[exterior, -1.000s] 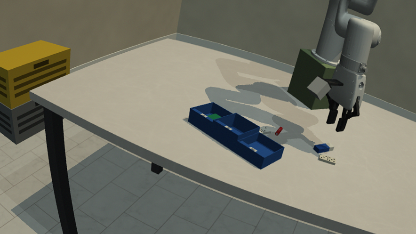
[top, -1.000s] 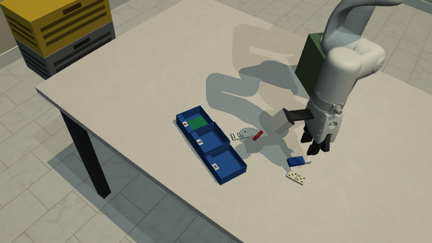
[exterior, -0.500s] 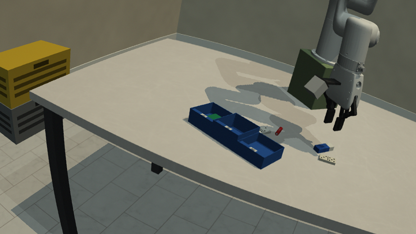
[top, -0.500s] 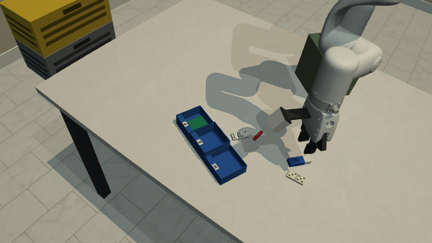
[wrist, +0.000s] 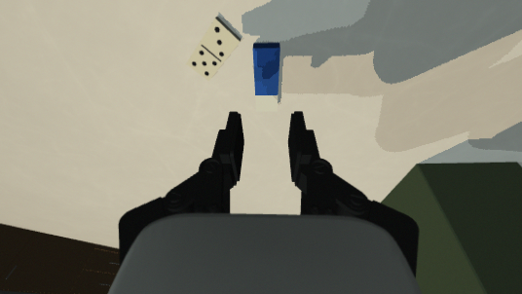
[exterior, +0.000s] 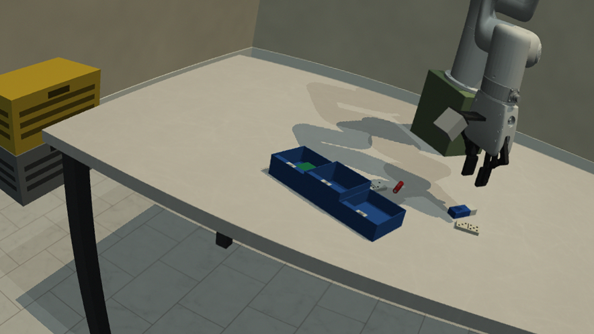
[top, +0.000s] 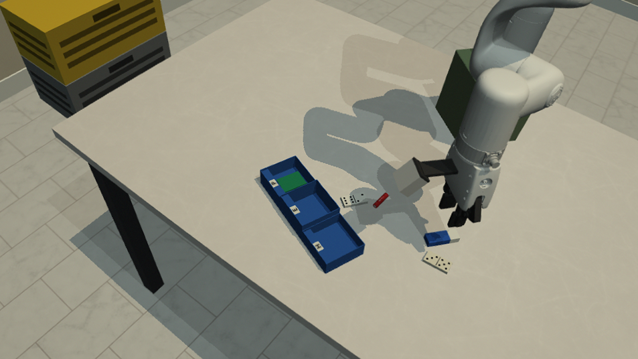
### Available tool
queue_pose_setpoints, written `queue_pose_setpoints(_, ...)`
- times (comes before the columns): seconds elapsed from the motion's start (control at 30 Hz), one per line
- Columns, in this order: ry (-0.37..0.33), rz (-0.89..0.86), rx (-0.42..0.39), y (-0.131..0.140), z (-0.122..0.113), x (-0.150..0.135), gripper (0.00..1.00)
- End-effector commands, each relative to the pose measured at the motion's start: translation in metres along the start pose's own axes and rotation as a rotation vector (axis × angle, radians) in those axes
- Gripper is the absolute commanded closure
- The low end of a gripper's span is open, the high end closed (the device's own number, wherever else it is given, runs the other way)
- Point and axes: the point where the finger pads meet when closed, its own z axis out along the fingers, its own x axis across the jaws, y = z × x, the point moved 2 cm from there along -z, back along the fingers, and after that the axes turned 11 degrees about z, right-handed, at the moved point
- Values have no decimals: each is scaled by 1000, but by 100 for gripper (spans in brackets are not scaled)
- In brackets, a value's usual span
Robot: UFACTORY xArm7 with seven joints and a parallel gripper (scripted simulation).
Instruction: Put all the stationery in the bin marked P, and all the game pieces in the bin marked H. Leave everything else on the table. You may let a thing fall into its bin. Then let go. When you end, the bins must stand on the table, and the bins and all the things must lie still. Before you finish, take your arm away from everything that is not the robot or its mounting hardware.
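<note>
A blue tray of three bins lies on the table: bin P (top: 286, 178) at its far end holds a green flat thing (top: 292, 182), bin E (top: 312, 205) is in the middle, and bin H (top: 335, 242) is at the near end and looks empty. A blue and white eraser (top: 440, 237) lies right of the tray, with a domino (top: 437, 261) just in front of it. Another domino (top: 352, 199) and a small red cylinder (top: 380, 200) lie beside bin E. My gripper (top: 462, 220) hangs above the table just behind the eraser (wrist: 267, 70), fingers partly apart with nothing between them.
The arm's dark green base block (top: 456, 94) stands behind the gripper. A yellow crate on a grey crate (top: 83, 25) stands on the floor beyond the table's left corner. The table's front edge runs close below the tray.
</note>
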Motion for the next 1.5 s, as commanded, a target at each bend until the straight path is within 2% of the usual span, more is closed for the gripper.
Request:
queue_pose_setpoints(0.0, -3, 0, 2, -1, -1, -1, 62)
queue_pose_setpoints(0.5, -3, 0, 2, -1, -1, -1, 62)
queue_pose_setpoints(0.6, -3, 0, 2, -1, 11, -1, 62)
queue_pose_setpoints(0.67, -3, 0, 2, -1, 11, -1, 62)
queue_pose_setpoints(1.07, -2, 0, 2, -1, 59, -1, 62)
queue_pose_setpoints(1.47, -2, 0, 2, -1, 66, -2, 62)
